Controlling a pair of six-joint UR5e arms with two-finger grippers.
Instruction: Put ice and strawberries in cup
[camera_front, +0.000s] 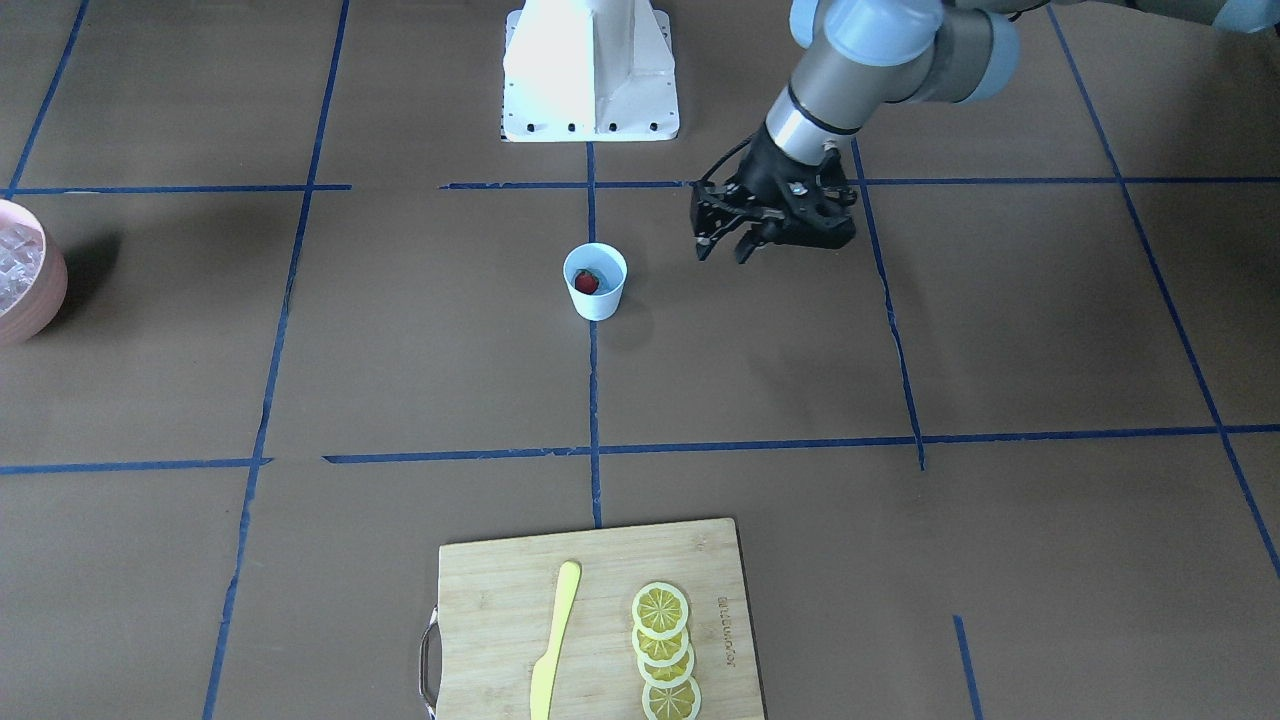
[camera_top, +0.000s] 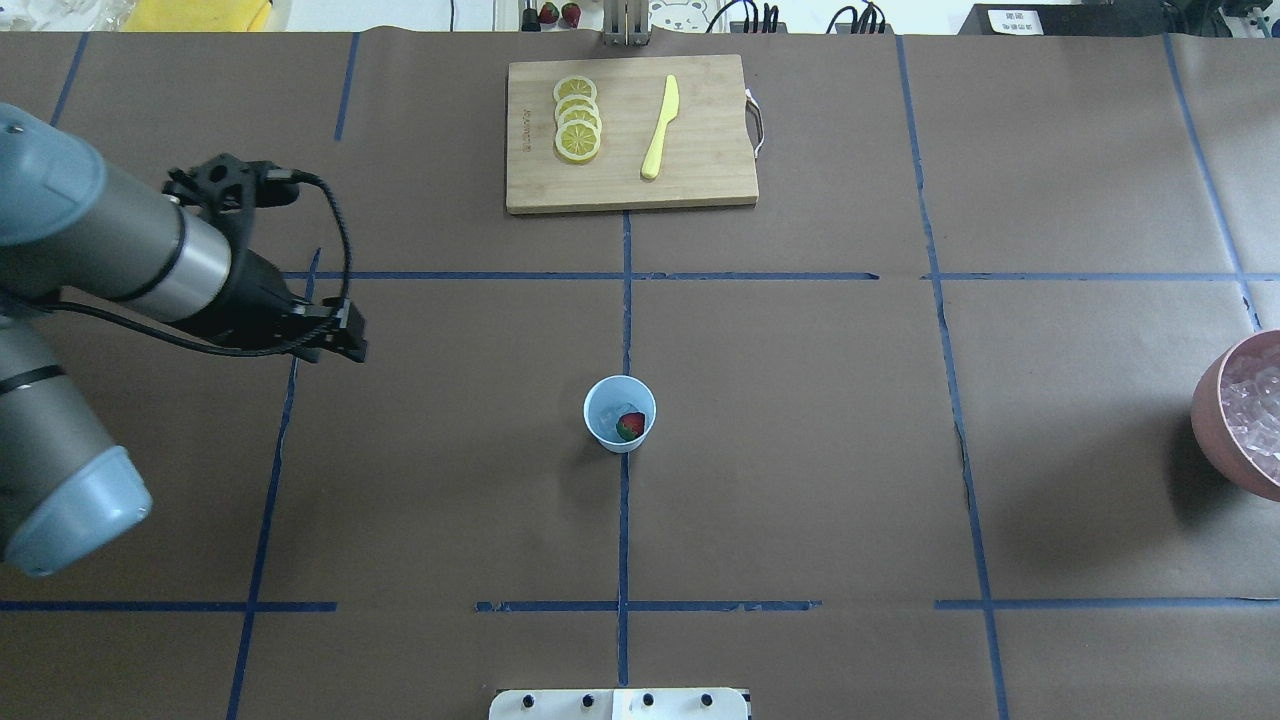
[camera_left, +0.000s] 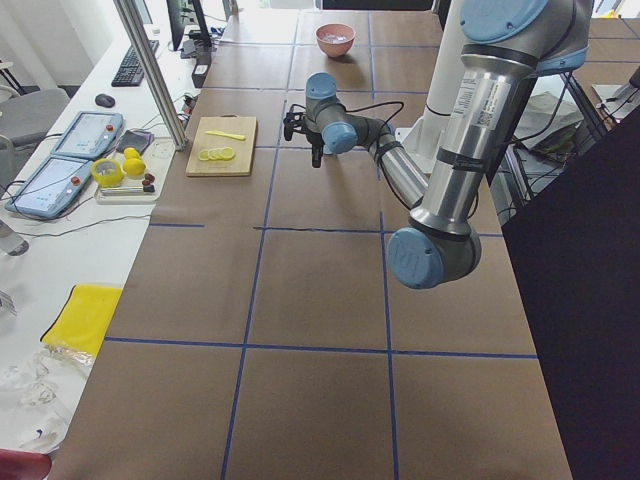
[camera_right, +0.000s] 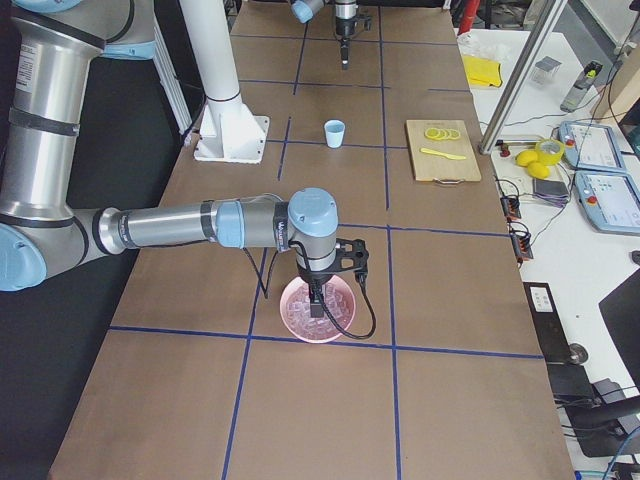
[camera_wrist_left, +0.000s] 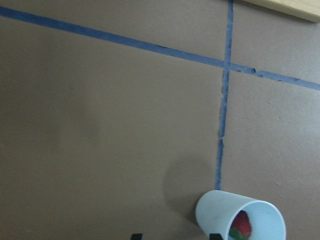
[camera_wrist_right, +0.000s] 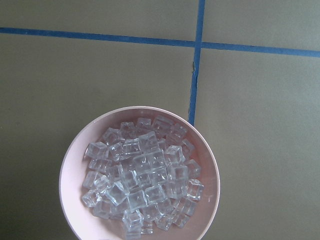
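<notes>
My left claw (camera_front: 722, 255) hangs above the bench (camera_front: 900, 350) just to the robot's left of the cup (camera_front: 595, 282). It is clear of the cup, with its fingers apart and nothing between them. In its wrist view the two tips frame bare bench, with the cup off to one side.

My right claw (camera_right: 318, 305) is well apart from the cup, out toward the robot's right. It is poised over the pink bowl (camera_wrist_right: 67, 170), and only the far side camera shows it, so I cannot tell whether it is apart or together.

The cup stands upright on the centre tape line with the strawberry (camera_front: 586, 283) already lying inside. I cannot make out whether any ice is in there with it.

The ice (camera_wrist_right: 142, 175) is heaped in the pink bowl, a loose pile of small clear cubes. I judge that the ice half of the job remains and belongs to the right claw.

I expect the cubes to be light, hard and slick, and likely to squirt out of a skewed pinch. I would pick one sitting proud at the top of the heap and close on two flat opposite faces, squarely and gently. Its neighbours will probably shift as the fingers go in. The cup looks light too, so the release should come from above its mouth without touching the rim.
</notes>
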